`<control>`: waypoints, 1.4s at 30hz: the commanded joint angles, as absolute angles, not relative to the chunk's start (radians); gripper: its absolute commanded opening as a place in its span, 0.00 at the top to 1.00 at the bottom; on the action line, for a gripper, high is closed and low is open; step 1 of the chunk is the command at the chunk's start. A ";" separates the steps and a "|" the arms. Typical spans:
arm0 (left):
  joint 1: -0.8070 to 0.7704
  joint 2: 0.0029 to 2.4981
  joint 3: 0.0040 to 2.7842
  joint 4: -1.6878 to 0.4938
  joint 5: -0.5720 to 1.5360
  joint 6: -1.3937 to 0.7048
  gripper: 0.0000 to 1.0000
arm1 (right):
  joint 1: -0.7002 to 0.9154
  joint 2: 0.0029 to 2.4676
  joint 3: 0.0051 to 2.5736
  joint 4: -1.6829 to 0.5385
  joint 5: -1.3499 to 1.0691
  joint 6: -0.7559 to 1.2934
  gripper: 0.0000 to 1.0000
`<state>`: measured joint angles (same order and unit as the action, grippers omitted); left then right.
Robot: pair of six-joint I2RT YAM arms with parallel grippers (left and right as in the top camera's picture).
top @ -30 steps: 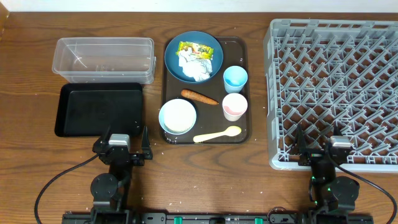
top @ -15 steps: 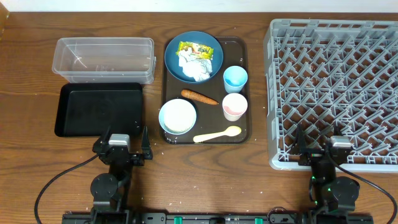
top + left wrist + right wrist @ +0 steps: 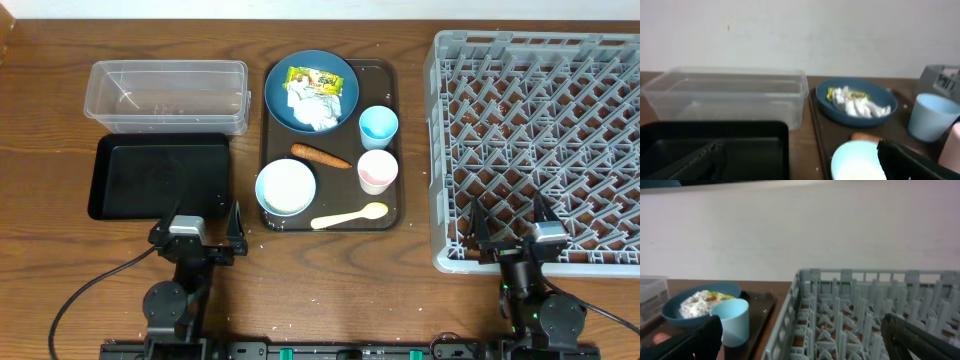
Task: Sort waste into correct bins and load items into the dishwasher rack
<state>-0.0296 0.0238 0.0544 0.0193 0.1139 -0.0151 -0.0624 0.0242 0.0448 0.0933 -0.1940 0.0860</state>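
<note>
Seen from above, a wooden table [image 3: 330, 290] is holding a dark brown serving tray [image 3: 393, 80] at its middle. At the tray's far end a dark blue plate [image 3: 279, 100] is carrying a yellow-green snack wrapper [image 3: 313, 78] and, touching it on the near side, a crumpled white tissue [image 3: 317, 110]. Just right of the plate a small light blue cup [image 3: 378, 126] is standing upright, with a white-pink cup [image 3: 377, 171] standing nearer the robot. A small orange carrot [image 3: 320, 155] is lying on the tray between the plate and a light blue bowl [image 3: 286, 187], whose inside is looking white. A pale yellow spoon [image 3: 350, 216] is lying along the tray's near edge. Left of the serving tray, a clear plastic tub [image 3: 168, 67] is sitting just behind a shallow black tray [image 3: 160, 175]. The large grey dishwasher rack [image 3: 432, 150] is filling the right side. The left gripper [image 3: 205, 214] is hovering at the black tray's near right corner, its fingers spread wide apart. The right gripper [image 3: 509, 210] is hovering over the rack's near edge, its fingers likewise spread wide apart.
</note>
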 commanded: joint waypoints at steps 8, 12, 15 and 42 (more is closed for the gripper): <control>-0.026 0.374 0.379 0.024 0.213 -0.031 0.02 | -0.065 0.286 0.390 -0.013 -0.276 0.006 0.01; -0.026 0.612 0.552 -0.019 0.285 -0.031 0.02 | -0.065 0.450 0.546 -0.108 -0.356 -0.017 0.01; -0.026 0.777 0.696 -0.099 0.310 -0.032 0.02 | -0.065 0.573 0.663 -0.208 -0.387 -0.017 0.01; -0.282 2.009 1.946 -0.658 0.186 -0.309 0.04 | -0.065 0.980 0.991 -0.640 -0.610 -0.016 0.01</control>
